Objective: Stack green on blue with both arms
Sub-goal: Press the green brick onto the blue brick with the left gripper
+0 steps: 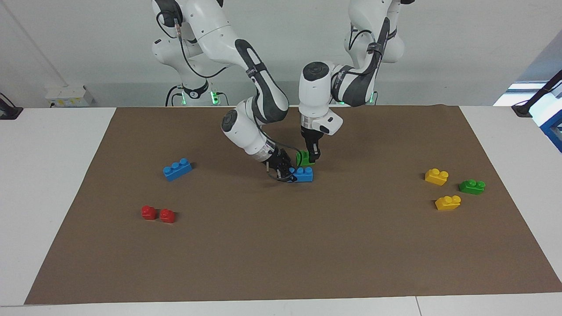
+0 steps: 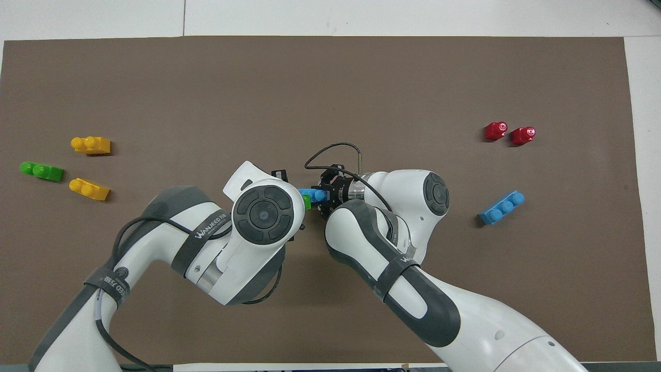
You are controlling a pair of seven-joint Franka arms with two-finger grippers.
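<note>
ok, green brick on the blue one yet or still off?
Off. The green brick, tilted in the left gripper, hangs just above the blue brick, which the right gripper grips on the mat.

The brown mat (image 1: pixel 281 245) looks like matt paper or thin card, smooth and flat, with no shine. The white table (image 1: pixel 48 184) under it has a smooth, faintly satin finish. The bricks on the mat are glossy moulded plastic: the blue brick (image 1: pixel 303 174), the green brick (image 1: pixel 304 157) just above it, and the yellow bricks (image 1: pixel 436 176) toward the left arm's end. The arms (image 1: pixel 263 92) have smooth, shiny white plastic shells with matt dark grey bands.
</note>
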